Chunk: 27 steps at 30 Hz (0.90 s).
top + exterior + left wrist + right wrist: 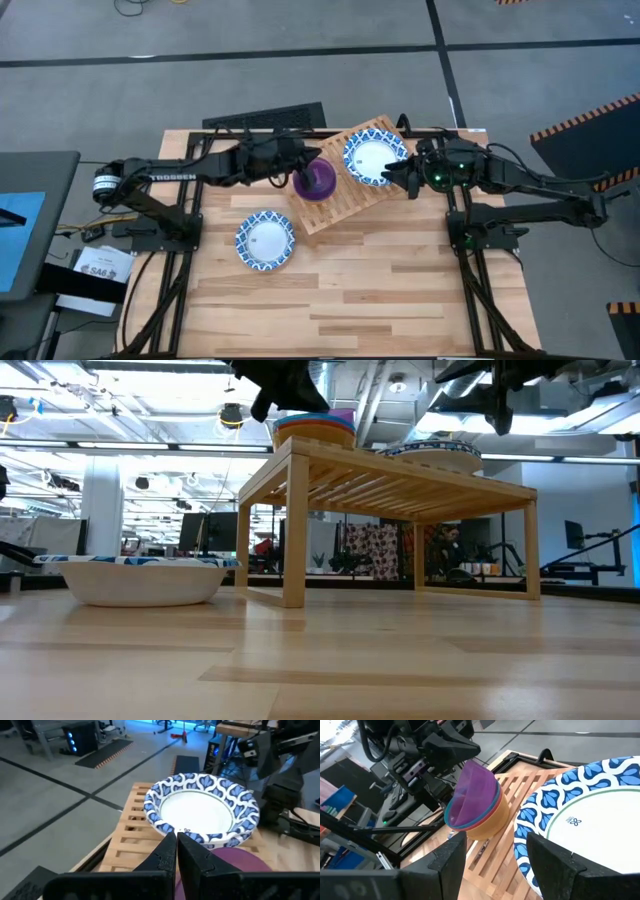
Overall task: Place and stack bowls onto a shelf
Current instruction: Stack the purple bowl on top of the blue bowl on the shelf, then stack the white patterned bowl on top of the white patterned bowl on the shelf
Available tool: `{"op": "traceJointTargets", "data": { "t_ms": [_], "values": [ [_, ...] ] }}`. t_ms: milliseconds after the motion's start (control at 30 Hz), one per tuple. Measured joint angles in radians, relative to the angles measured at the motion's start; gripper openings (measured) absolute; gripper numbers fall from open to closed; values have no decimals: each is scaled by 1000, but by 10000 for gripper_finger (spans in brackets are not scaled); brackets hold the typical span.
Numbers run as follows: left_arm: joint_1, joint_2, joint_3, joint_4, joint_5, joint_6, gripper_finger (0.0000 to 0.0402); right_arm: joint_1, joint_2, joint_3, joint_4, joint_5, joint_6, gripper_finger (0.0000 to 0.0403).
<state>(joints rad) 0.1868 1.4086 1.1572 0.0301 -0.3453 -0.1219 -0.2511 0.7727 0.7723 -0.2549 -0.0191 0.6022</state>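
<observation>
Bowls sit in 3 places: a nested stack of small plastic bowls with purple on top stands on the shelf, a blue-rimmed bowl rests beside it on the same slats, and another blue-rimmed bowl lies on the bench near the shelf. Left gripper hovers at the purple stack with fingers pressed together, holding the purple bowl's rim. Right gripper hangs at the shelf bowl's rim, fingers spread.

Small bowl stack and one wide bowl are sitting on the shelf. Another wide bowl is lying on the table beside the shelf.
</observation>
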Motion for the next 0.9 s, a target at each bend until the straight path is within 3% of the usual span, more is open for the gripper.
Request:
{"op": "traceJointTargets", "data": {
  "t_ms": [500, 667, 900],
  "values": [
    [4, 63, -5, -38, -3, -15, 0, 1, 0, 0, 4, -1, 3, 232],
    [4, 79, -4, 28, -8, -8, 0, 9, -1, 0, 8, -4, 3, 232],
    [4, -52, 8, 38, -10, 55, 0, 15, -2, 0, 9, -4, 2, 232]
  ]
}}
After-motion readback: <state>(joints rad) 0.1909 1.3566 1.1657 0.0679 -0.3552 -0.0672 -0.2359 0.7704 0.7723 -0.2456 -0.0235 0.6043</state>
